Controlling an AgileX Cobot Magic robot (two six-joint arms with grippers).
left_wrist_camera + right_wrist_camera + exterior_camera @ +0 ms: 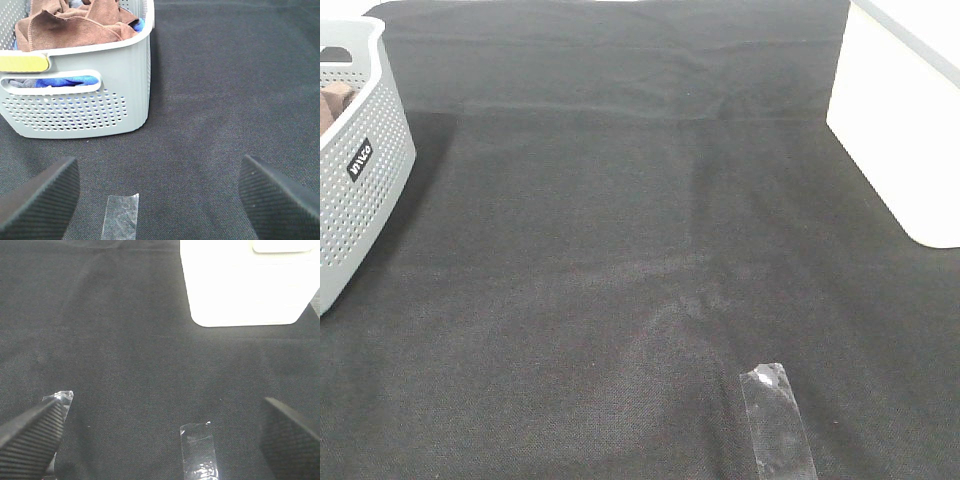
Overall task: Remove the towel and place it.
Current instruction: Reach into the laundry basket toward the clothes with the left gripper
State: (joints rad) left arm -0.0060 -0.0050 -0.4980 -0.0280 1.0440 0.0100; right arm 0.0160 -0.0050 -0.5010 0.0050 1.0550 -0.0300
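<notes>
Grippers wide and empty: our left gripper (160,200) and right gripper (160,440) hang over the black cloth (225,100). Beyond the left one, the towel (75,25) lies bunched in the basket (100,52). We judge the removal not yet begun; placing remains too.

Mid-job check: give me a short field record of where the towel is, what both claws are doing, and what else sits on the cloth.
towel: reddish-brown, bunched in the basket on top of blue fabric
basket: grey, perforated, at the left edge of the black cloth
left claw: open, empty, above the cloth, facing the basket
right claw: open, empty, facing the white object
other: clear tape strip stuck on the cloth
task state: towel not yet removed
</notes>
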